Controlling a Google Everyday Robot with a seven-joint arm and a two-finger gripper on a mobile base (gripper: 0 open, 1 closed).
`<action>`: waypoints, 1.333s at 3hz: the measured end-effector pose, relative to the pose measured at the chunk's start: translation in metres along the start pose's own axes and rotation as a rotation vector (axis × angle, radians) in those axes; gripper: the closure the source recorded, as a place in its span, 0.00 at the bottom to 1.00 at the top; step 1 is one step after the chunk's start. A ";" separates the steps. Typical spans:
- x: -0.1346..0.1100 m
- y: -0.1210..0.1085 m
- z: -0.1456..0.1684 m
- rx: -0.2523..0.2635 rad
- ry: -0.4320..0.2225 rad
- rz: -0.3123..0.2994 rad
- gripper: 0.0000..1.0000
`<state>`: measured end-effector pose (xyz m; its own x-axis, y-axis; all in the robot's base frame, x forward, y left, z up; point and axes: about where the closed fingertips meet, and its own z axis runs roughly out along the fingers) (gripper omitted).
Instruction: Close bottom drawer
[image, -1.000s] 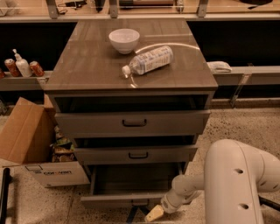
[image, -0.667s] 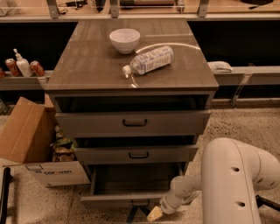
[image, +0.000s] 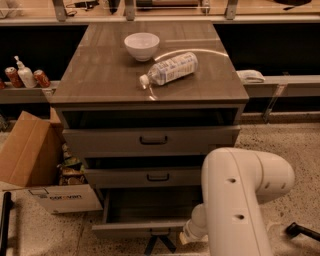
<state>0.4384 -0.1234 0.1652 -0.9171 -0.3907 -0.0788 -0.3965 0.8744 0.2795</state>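
Bottom drawer (image: 146, 210) wide open, claw (image: 160, 242) against its front

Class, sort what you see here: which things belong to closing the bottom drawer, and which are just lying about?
Belong to the job:
bottom drawer, pulled open
gripper, low at that drawer's front

Just lying about:
white bowl on the cabinet top
plastic bottle, on its side beside the bowl
cardboard box on the floor

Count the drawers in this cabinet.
3, stacked: the top drawer, the middle drawer and the bottom drawer, which is pulled out furthest. The end effector sits low, near the right end of the bottom drawer's front. No drawer looks hidden.
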 end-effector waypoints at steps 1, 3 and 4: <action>-0.032 -0.036 0.005 0.097 -0.067 0.041 1.00; -0.033 -0.045 0.009 0.073 -0.099 0.037 1.00; -0.044 -0.064 0.012 0.025 -0.183 -0.016 1.00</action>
<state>0.5034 -0.1588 0.1394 -0.9017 -0.3479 -0.2567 -0.4102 0.8761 0.2534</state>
